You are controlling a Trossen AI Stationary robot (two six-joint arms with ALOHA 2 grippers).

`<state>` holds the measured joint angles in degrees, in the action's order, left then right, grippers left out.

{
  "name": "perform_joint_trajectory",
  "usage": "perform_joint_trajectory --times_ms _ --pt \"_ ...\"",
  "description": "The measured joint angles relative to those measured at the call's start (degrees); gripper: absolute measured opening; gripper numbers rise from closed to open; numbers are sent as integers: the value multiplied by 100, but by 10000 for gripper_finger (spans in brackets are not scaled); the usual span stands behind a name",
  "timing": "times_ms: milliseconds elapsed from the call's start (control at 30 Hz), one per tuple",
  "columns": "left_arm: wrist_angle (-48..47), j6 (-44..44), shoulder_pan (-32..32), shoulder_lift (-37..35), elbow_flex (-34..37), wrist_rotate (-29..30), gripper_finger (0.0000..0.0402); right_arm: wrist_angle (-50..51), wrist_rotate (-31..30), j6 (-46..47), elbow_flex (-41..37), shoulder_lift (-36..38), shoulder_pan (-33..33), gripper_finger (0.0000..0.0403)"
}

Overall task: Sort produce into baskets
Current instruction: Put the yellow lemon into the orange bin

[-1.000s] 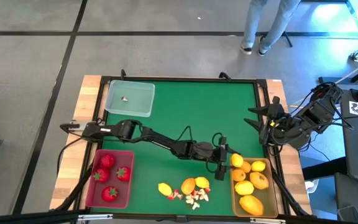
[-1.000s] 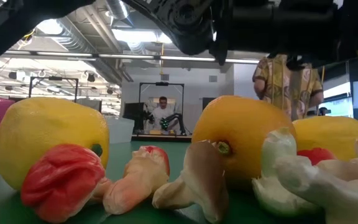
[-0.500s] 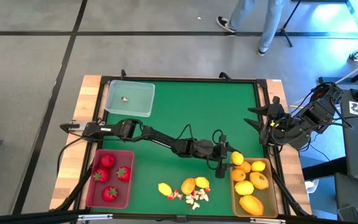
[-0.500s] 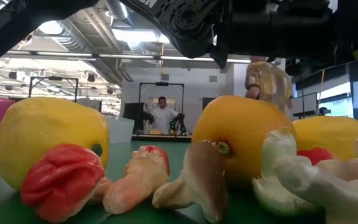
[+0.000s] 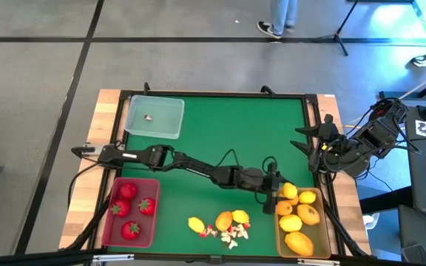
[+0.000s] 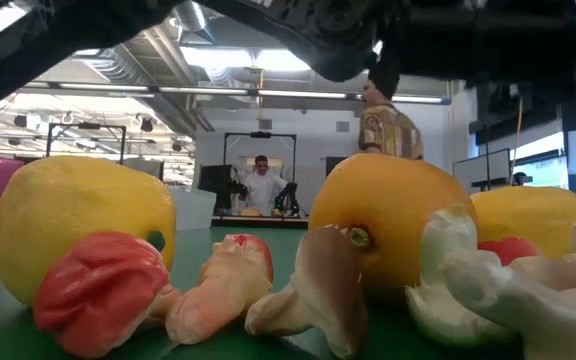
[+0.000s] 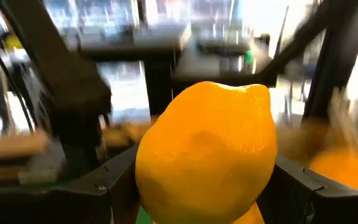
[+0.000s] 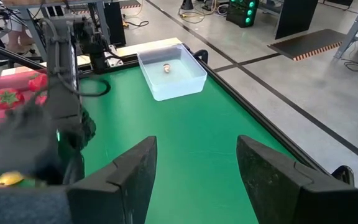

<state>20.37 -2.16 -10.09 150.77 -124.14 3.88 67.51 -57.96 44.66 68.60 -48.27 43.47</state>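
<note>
— Produce first: where does it lie?

— A yellow lemon point(image 7: 207, 152) sits pinched between the two fingers point(image 7: 107, 186) of my left gripper point(image 5: 278, 191), which hangs over the far-left corner of the tan-yellow basket point(image 5: 324, 235) at my right front. That basket already has several yellow and orange fruits point(image 5: 302, 216) in it.

— And the rest?

— Four tomatoes point(image 5: 128, 191) are in the pinkish-red basket point(image 5: 108, 229) at my left front. Between the two baskets, on the green mat point(image 5: 228, 125), lie two loose lemons point(image 5: 223, 219), an orange fruit and a cluster of white-and-red bits point(image 5: 231, 234). The clear basket point(image 5: 154, 117) at the far left holds one tiny piece point(image 5: 148, 117).

— Your other arm?

— My right gripper point(image 8: 194, 171) waits at the table's right edge, fingers spread with nothing between them, facing across the mat.

— Anyone around?

— A person point(image 6: 386, 125) is in the room beyond the table.
</note>
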Motion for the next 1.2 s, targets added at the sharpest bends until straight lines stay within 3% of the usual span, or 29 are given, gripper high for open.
perform_joint_trajectory --times_ms 300,667,900,1200 --pt "-362 -79 2 183 -214 -4 250 20 9 -17 0 2 1 221" --pt "-646 -123 -26 189 -210 -13 297 35 12 -20 0 0 0 221" --pt "-773 -224 -48 91 -199 -91 303 33 14 -20 0 0 1 221" --pt "-2880 -792 -44 -988 -212 -123 300 35 16 -19 0 0 1 221"
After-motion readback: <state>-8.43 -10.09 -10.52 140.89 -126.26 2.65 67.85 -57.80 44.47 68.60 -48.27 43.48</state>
